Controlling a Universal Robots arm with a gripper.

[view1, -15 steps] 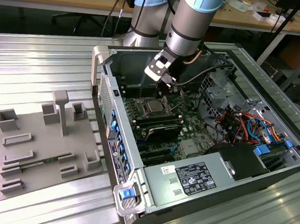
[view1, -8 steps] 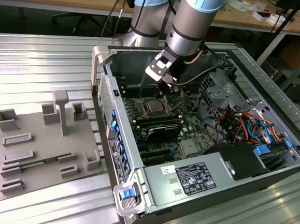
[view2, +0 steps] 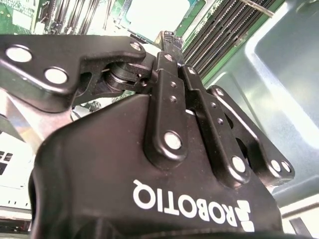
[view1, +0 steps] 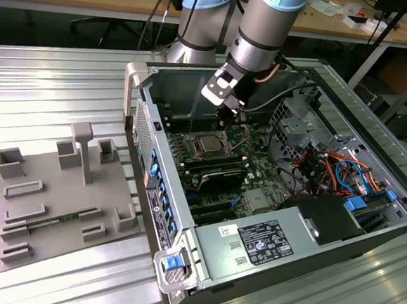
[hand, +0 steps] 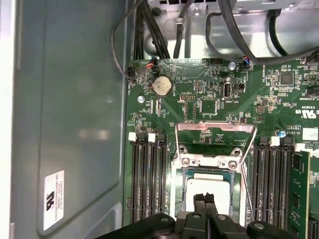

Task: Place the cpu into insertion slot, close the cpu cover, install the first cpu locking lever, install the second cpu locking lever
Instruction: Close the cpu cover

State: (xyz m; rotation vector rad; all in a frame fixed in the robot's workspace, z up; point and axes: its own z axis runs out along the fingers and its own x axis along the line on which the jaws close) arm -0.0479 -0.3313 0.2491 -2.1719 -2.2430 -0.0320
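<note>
The black two-finger gripper point(hand: 204, 198) has its fingertips point(hand: 199, 201) drawn together with nothing between them, directly over the insertion slot point(hand: 175, 194), a small square socket with a silver metal rim. The cpu point(hand: 209, 184), a flat square chip with a silvery metal top, is seated inside the insertion slot; whether the fingertips touch it cannot be told. The cpu cover point(hand: 215, 126), a thin silvery metal frame with a square window, stands open at the far edge of the insertion slot. Long black memory slots point(hand: 147, 179) flank the insertion slot on both sides on the green motherboard point(hand: 199, 79). In the exterior view, the gripper point(view1: 231, 117) hangs inside the open grey computer case point(view1: 144, 123).
</note>
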